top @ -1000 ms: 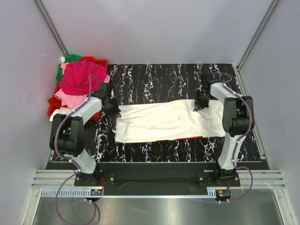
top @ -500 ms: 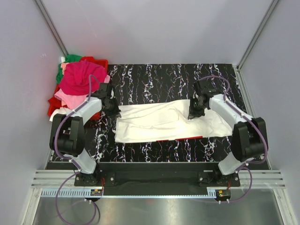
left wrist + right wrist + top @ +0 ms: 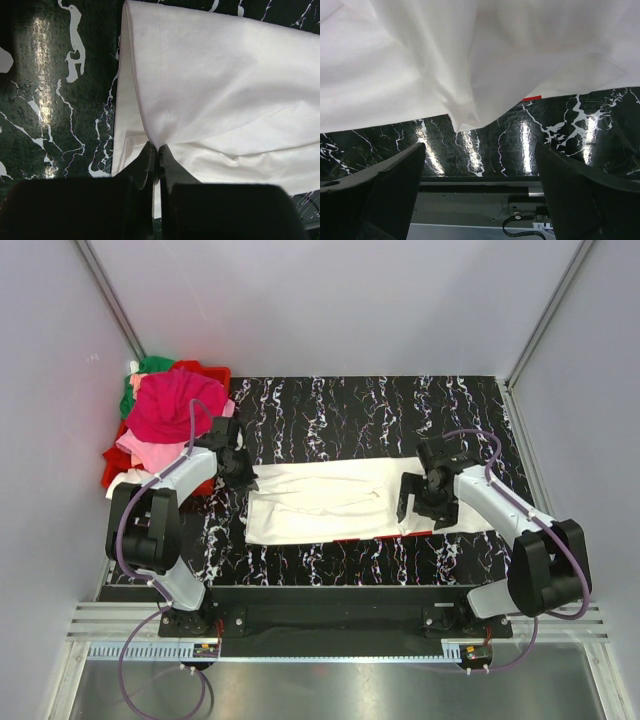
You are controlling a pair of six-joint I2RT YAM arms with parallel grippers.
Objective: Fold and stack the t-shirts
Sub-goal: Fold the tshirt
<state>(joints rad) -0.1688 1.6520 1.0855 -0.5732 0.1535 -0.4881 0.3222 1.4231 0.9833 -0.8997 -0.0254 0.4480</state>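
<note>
A large white t-shirt (image 3: 330,502) lies folded in a long band across the black marbled table (image 3: 350,410). My left gripper (image 3: 246,476) is shut on a pinch of its left edge; in the left wrist view the fingertips meet on the white cloth (image 3: 210,75) of the left gripper (image 3: 158,152). My right gripper (image 3: 418,508) stands open over the shirt's near right part. From the right wrist, its fingers (image 3: 385,185) spread wide, nothing sits between them in the right gripper (image 3: 480,165), and the white t-shirt (image 3: 470,50) hangs loose just ahead.
Magenta (image 3: 170,402), pink (image 3: 138,446) and green (image 3: 150,365) shirts are heaped on a red bin (image 3: 208,371) at the table's far left. A red strip (image 3: 531,98) peeks from under the shirt's near edge. The table's front edge and rail (image 3: 480,181) lie right below the right gripper.
My right gripper carried the shirt's far right edge toward the near side, then opened and let go. The left gripper stayed shut on the left edge.
</note>
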